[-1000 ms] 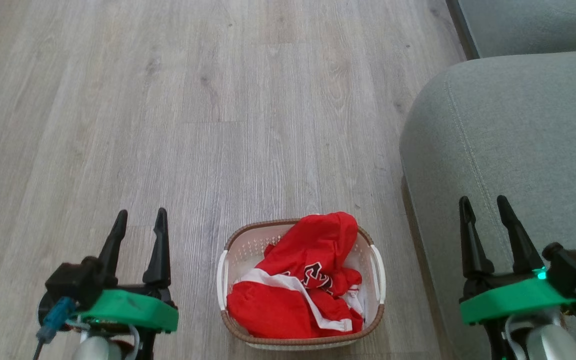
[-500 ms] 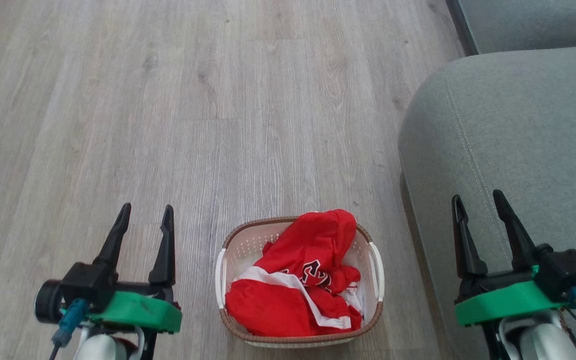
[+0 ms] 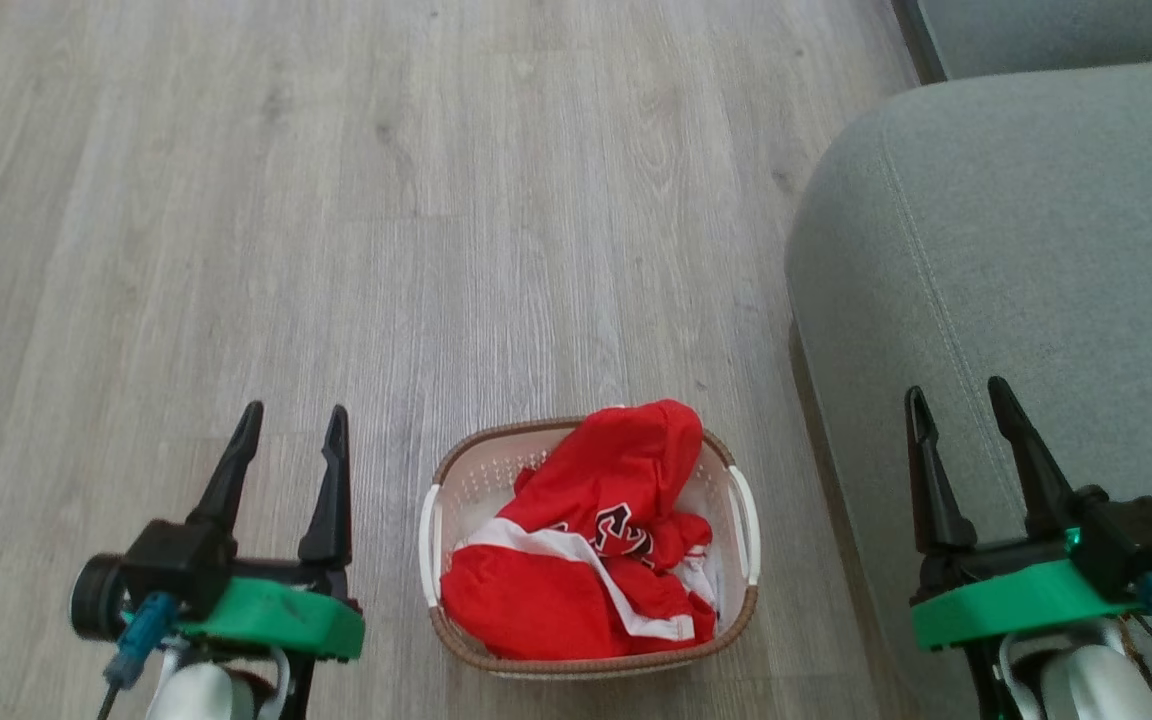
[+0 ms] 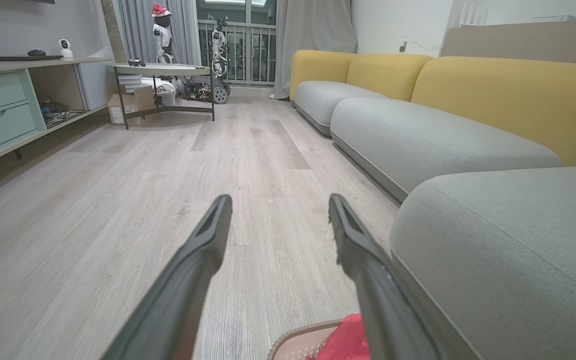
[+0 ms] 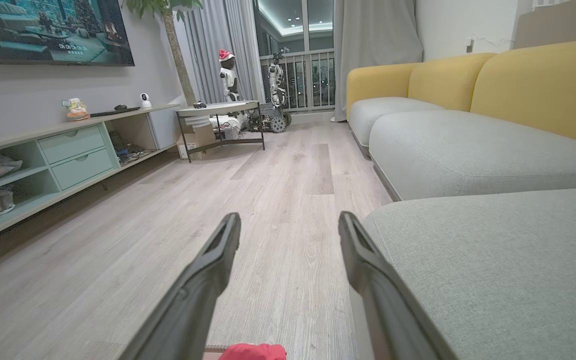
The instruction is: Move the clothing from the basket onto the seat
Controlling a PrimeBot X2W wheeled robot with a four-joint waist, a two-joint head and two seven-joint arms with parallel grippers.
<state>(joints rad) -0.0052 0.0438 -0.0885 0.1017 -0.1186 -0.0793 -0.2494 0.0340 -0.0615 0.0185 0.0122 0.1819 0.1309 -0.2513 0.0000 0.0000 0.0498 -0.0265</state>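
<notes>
Left gripper: the left gripper [image 3: 294,412] sits at the lower left of the head view. Its two dark fingers are spread, with nothing between them and floor [image 3: 336,200] beneath.
Right gripper: the right gripper [image 3: 956,390] sits at the lower right, also spread and empty. Its fingers show against the seat [image 3: 1036,250].
Clothing and grippers: the clothing [image 3: 576,590] lies in the basket [image 3: 481,478] at bottom centre, between the two grippers and touching neither.
Left wrist view: the basket rim [image 4: 293,336] and some red cloth [image 4: 350,340] show at the bottom edge, beside the right-hand finger of the left gripper [image 4: 279,200].
Right wrist view: a red scrap [image 5: 253,351] shows at the bottom edge between the fingers of the right gripper [image 5: 289,217].
Materials: the cloth is matte, crumpled red with white stripe trim and a black numeral outlined in white. The basket is cream perforated plastic with a brown woven-look rim and white handles.
Direction: the oval basket's long axis runs left to right across the frame, with a handle at each end. The heap slants from lower left up to a rounded hump over the upper-right rim.
Seat: it is a grey-green fabric cushion with rounded edges and a stitched seam, filling the right of the frame just beside the basket.
Floor: pale wood-grain planks.
Far: yellow sofa backs [image 5: 543,85], a low table [image 5: 218,110] and a shelf with drawers [image 5: 73,150].
</notes>
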